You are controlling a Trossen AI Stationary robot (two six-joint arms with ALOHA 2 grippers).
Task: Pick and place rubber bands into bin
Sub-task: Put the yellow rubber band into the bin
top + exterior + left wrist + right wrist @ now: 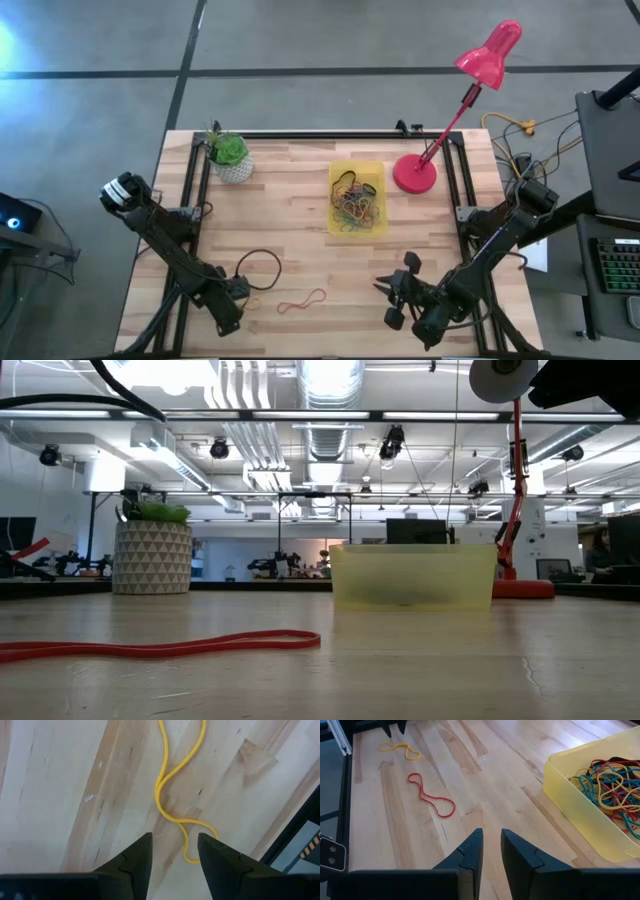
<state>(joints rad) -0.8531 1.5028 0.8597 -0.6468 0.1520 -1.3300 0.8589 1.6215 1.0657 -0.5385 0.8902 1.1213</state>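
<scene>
a pale wood table (300,200) stood on grey floor, an open workshop behind. the bin (357,198) sat mid-table, long axis front to back, holding tangled rubber bands (358,208). a red band (303,300) and yellow band (172,790) lay near the front edge. the left gripper (174,851) hovered over the yellow band, fingers spread; the right gripper (491,845), fingers slightly parted, waited front right.

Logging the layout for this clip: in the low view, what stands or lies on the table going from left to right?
Red band lying in front → plant pot → yellow bin → red lamp base.
</scene>
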